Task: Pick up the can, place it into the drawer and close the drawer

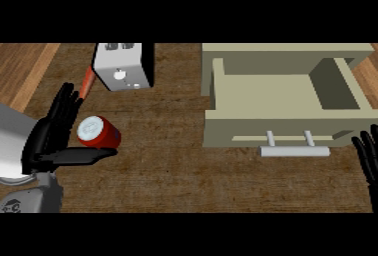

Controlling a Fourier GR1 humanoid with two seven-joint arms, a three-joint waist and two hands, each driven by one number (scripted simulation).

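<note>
The left robot hand (53, 131) stands open over the bench (177, 175), its fingers straight and spread wide, pointing away from the robot, with the thumb stretched out sideways toward the right. The red can (98, 132) stands on the bench just beside this palm, upright so its pale lid faces up, sitting right above the thumb and close to the fingers but not enclosed by them. Beyond the fingertips stands a white toaster (122, 66). Well apart to the right of the left robot hand is the open drawer (284, 95), pulled out with its handle (294, 150) on the near side. The right robot hand (367, 155) rests open at the right edge, fingers up, just beside the handle.
</note>
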